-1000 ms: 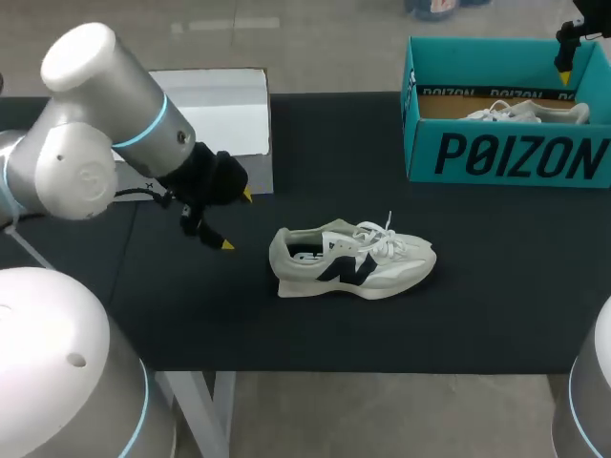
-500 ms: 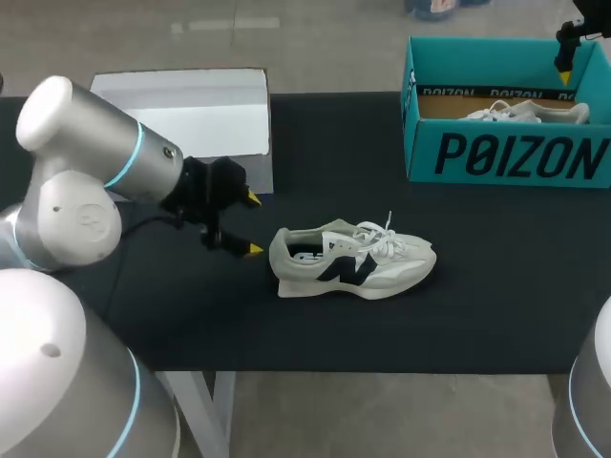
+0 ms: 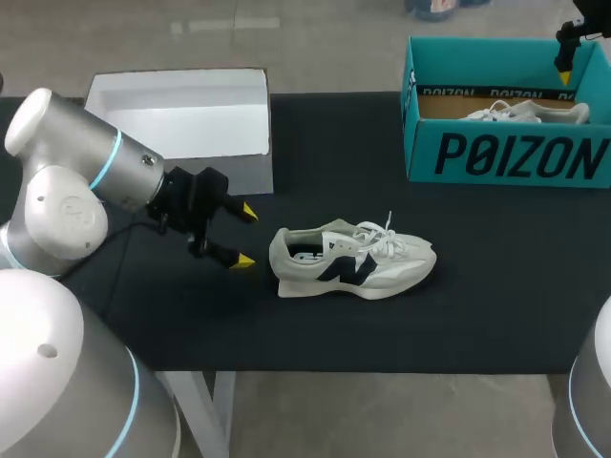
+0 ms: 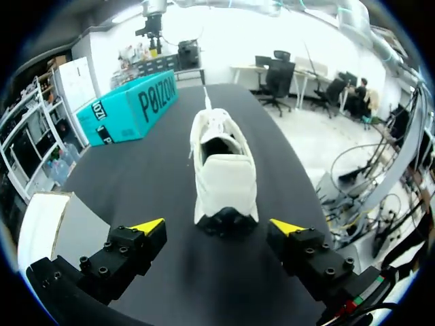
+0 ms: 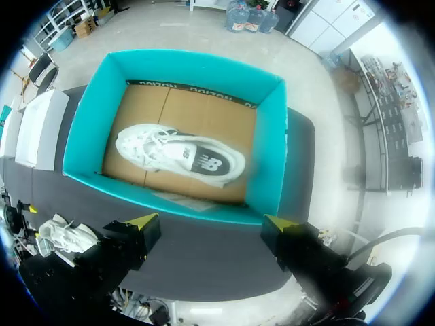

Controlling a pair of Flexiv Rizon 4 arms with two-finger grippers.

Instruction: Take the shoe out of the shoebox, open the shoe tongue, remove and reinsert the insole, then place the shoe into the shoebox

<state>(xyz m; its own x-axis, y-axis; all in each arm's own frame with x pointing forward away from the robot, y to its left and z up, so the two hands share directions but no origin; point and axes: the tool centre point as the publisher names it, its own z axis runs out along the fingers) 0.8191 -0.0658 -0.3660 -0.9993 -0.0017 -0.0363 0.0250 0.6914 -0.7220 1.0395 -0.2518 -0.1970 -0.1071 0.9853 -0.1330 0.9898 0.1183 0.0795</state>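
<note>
A white sneaker with a dark logo (image 3: 353, 262) lies on its sole in the middle of the black table, toe to the right. My left gripper (image 3: 243, 236) stands open just left of its heel. In the left wrist view the heel (image 4: 224, 204) sits just ahead of the open left gripper (image 4: 216, 226), touching neither finger. The teal shoebox (image 3: 506, 153) stands at the back right with a second white sneaker (image 3: 525, 113) inside. My right gripper (image 5: 211, 227) hangs open high above the box (image 5: 265, 156), looking down on that sneaker (image 5: 180, 155).
A white box lid (image 3: 191, 119) (image 4: 41, 217) lies at the back left, behind my left arm; it also shows beside the left gripper. Bare black tabletop (image 3: 477, 286) stretches between the sneaker and the shoebox and along the front edge.
My left gripper has moved right and a little toward the front edge, ending behind the sneaker's heel, while the arm's elbow swung left. The right arm and the shoes have not moved.
</note>
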